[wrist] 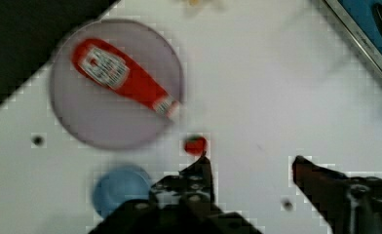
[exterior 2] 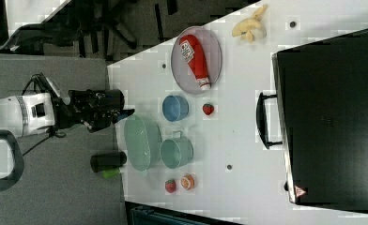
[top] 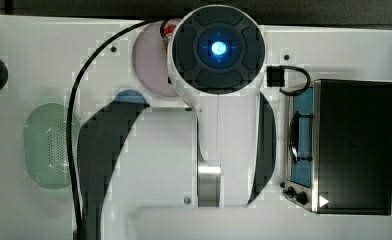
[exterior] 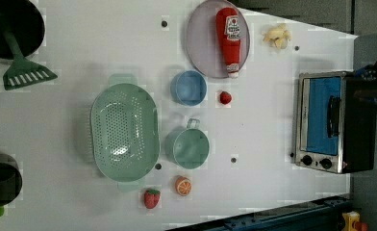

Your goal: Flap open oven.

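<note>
Now, left to right across the left view, with the oven as landmark.
Colander [exterior: 124, 132]: well apart from the oven, toward the left view's left.
Plate [exterior: 201, 48]: with the ketchup [exterior: 229, 38] lying on it, nearer the oven but clear of it.
Oven [exterior: 334, 122]: at the worktop's [exterior: 263, 115] right edge in the left view, glass door shut, handle [exterior: 333, 117] across the glass, knobs at one end.
Fingers [wrist: 250, 170]: spread apart, holding nothing, above bare worktop short of the oven.
Doing it well: my judgement is to reach the handle, hook it squarely at mid-bar, then pull along the door's arc, not straight out.
Views: the wrist view shows the spread fingers; the right view shows the handle [exterior 2: 263, 120] standing proud of the oven's front.
</note>
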You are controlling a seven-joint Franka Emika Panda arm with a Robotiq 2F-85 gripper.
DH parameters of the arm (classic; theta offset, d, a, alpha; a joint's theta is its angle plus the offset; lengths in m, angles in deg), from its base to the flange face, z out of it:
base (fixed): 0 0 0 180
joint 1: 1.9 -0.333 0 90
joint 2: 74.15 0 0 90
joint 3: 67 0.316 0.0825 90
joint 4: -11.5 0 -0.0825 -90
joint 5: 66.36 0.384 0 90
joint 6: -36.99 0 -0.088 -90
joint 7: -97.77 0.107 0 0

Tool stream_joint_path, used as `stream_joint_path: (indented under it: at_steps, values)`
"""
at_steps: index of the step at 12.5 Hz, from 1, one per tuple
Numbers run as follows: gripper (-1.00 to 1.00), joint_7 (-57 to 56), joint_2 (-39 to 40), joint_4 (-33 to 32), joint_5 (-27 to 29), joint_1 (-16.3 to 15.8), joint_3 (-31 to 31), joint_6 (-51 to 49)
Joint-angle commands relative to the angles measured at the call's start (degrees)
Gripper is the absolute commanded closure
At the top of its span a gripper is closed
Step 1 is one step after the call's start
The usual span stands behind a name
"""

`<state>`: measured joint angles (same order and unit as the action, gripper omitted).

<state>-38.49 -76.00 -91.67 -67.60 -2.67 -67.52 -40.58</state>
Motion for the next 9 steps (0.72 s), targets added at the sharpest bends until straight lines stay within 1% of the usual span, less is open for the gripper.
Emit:
stream_joint_path:
  at_steps: [1, 3, 5, 6, 9]
  values:
    - [-0.58, 5.9, -23.0, -15.0, 0.8, 2.6, -1.5, -8.8]
    - [-1.0, 5.9, -23.0, -15.0, 0.8, 2.6, -1.5, -8.8]
    - [-1.0, 5.9, -23.0, -15.0, 0.8, 2.6, -1.5, -8.8]
    - [-0.9, 5.9, -23.0, -15.0, 0.8, 2.6, -1.5, -8.8]
    - [-0.14, 5.9, -22.9, -15.1, 0.8, 2.6, -1.6, -8.6]
